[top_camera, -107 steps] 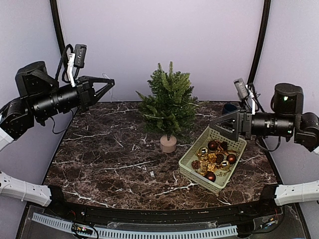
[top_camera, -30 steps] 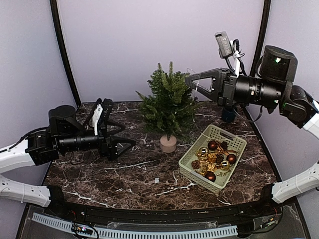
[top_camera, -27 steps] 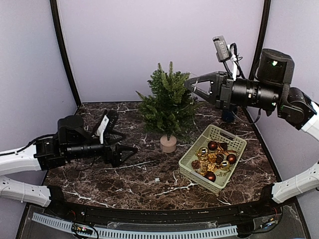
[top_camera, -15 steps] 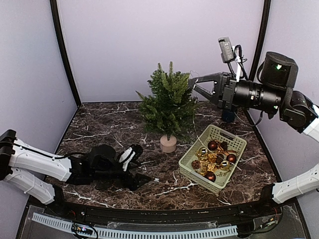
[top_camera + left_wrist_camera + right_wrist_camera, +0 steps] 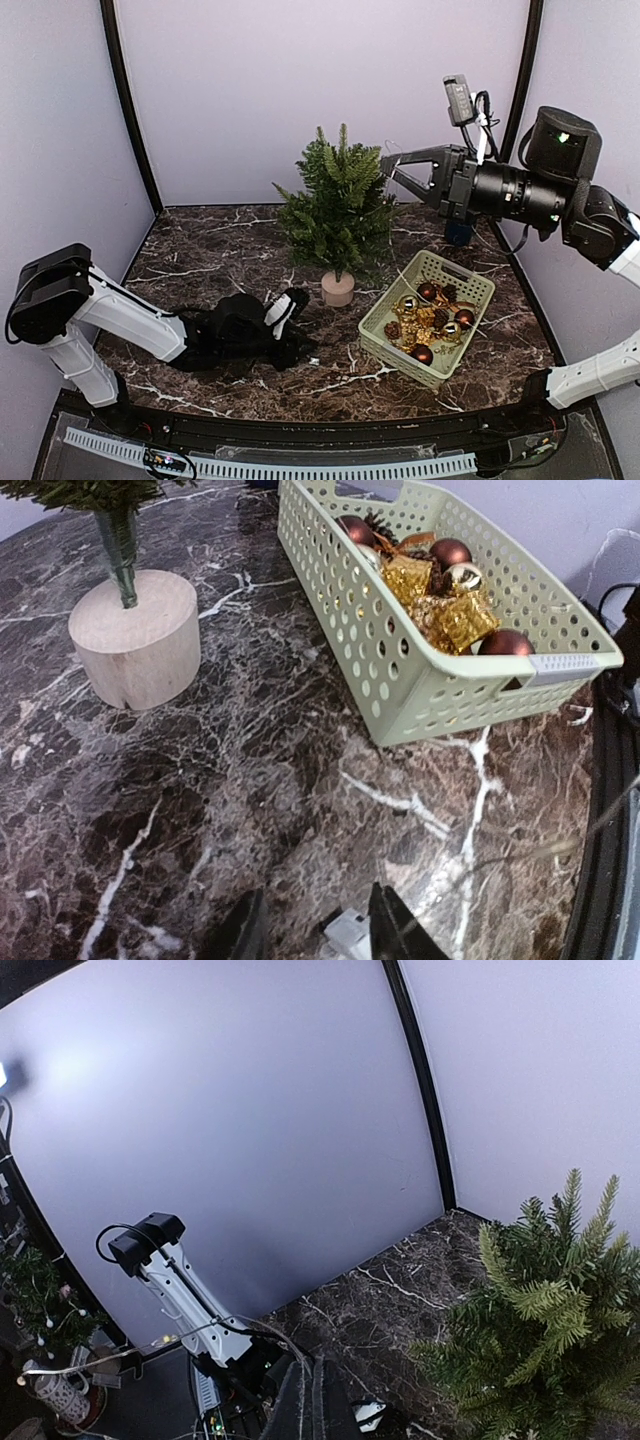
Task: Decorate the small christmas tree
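The small christmas tree [image 5: 338, 210] stands in its beige pot [image 5: 135, 635] at the table's middle back. My left gripper [image 5: 305, 352] lies low on the marble before the pot. Its fingers [image 5: 390, 925] stand apart around a small white piece [image 5: 347, 932], which touches only the right one. My right gripper [image 5: 383, 165] hangs shut beside the treetop [image 5: 550, 1330], with a thin pale wire [image 5: 560, 825] pinched between its fingers [image 5: 313, 1380]. The wire trails down toward the table.
A pale green perforated basket [image 5: 383, 312] sits right of the pot, holding brown and gold baubles [image 5: 440, 590] and small gold parcels. A dark blue thing [image 5: 458, 228] stands at the back right. Purple walls close in on three sides.
My left arm has dropped to the table and slid right to the white piece, and its jaws have opened. The right gripper has moved up beside the treetop.
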You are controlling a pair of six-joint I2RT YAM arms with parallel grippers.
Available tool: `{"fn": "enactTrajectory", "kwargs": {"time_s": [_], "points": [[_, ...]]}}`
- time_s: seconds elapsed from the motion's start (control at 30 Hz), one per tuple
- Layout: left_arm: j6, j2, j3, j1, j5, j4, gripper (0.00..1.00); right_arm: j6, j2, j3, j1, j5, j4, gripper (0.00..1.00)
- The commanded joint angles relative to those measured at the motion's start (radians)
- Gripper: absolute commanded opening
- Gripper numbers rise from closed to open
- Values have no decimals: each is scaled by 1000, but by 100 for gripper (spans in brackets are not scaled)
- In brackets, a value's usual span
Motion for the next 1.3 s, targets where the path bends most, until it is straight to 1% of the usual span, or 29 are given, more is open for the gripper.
{"fn": "enactTrajectory", "kwargs": {"time_s": [0.0,0.03,0.07,0.1,0.17,0.23,0.3,0.4,0.47,0.53,0.67,0.8,0.97,1.13,1.27], "points": [[-49,24,29,-1,12,98,24,0,-30,-10,5,45,39,0],[-59,20,27,-1,7,99,18,2,-34,-12,5,62,38,0],[-65,13,24,-1,-8,92,8,4,-42,-14,5,89,33,0],[-72,-8,13,-1,-22,88,2,7,-50,-17,4,119,25,0],[-80,-54,-12,-1,-61,77,0,10,-69,-25,5,191,15,0],[-80,-113,-35,-1,-102,51,0,14,-94,-39,5,255,10,0],[-76,-176,-38,-1,-140,-12,0,15,-119,-54,4,317,4,0],[-63,-279,-22,0,-214,-162,0,21,-163,-78,2,420,-4,0],[-52,-337,-5,10,-254,-238,0,25,-189,-98,2,458,-5,0],[-40,-390,5,39,-252,-291,0,29,-215,-120,0,475,-2,0],[3,-455,38,108,-193,-369,0,40,-247,-160,0,481,-4,0],[42,-462,93,164,-128,-427,0,58,-265,-192,0,481,-5,0],[74,-415,148,261,-39,-458,0,87,-285,-240,0,495,2,0],[124,-333,213,286,13,-454,0,113,-322,-269,0,506,-8,0],[157,-288,226,291,32,-424,0,131,-377,-293,0,480,-19,0]]}}
